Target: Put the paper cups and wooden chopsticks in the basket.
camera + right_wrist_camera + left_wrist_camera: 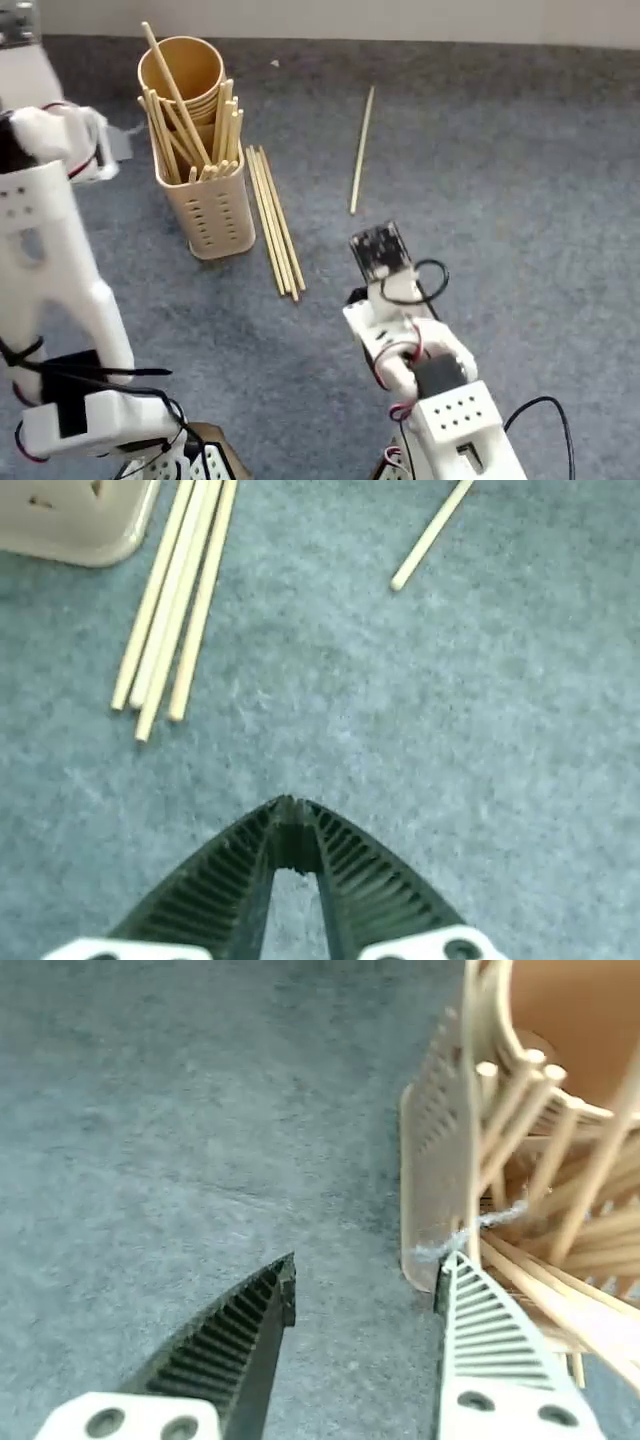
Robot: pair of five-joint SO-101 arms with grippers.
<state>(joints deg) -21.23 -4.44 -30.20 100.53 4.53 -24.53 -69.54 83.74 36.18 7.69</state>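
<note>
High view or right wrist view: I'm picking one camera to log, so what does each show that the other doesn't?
Beyond the right wrist view, the high view gives the cup and upright chopsticks inside the basket, plus the left arm beside it. The right wrist view adds the right gripper close up, fingers shut and empty, over the carpet. Both show the basket, the loose bundle beside it, and the single chopstick lying apart.
</note>
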